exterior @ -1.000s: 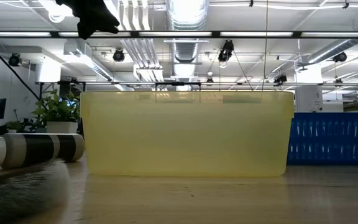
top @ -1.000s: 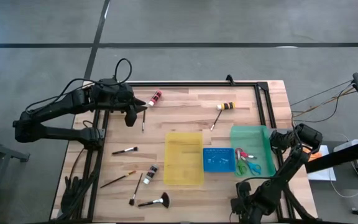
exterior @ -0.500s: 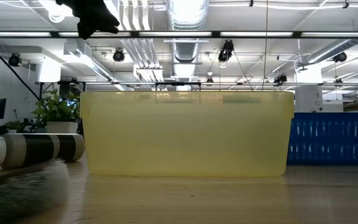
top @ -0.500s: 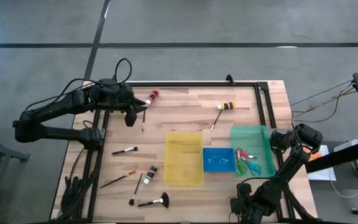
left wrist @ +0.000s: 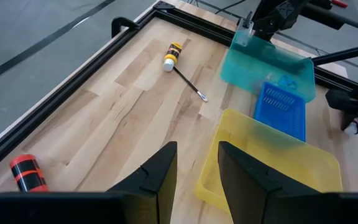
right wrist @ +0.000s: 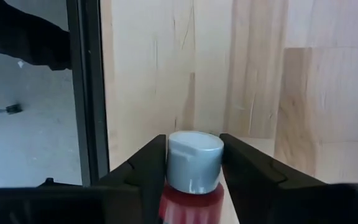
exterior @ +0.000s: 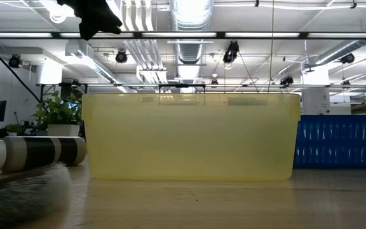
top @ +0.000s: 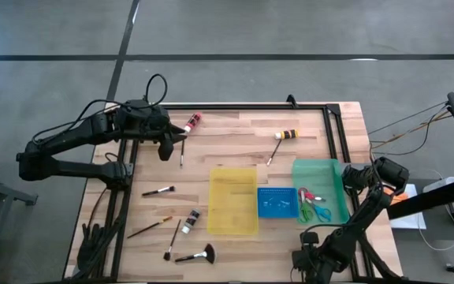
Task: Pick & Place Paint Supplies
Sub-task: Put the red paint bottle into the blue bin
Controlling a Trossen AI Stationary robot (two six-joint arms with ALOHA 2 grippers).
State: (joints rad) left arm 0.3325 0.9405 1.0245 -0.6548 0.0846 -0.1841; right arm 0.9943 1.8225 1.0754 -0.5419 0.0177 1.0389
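Right tool (right wrist: 193, 143) closed on red bottle (right wrist: 191, 168), base cropped.

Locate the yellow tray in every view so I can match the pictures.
High view: yellow tray at table centre, beside the blue tray.
Low view: yellow tray fills the middle, blue tray at its right.
Left wrist view: yellow tray in the foreground, blue tray beyond.
Right wrist view: not in it.
Shared landmark: the blue tray.

Red paint bottle (right wrist: 190, 190) with grey cap (right wrist: 194, 159) clamped between two dark fingers (right wrist: 143, 171), above wooden tabletop (right wrist: 229, 68)
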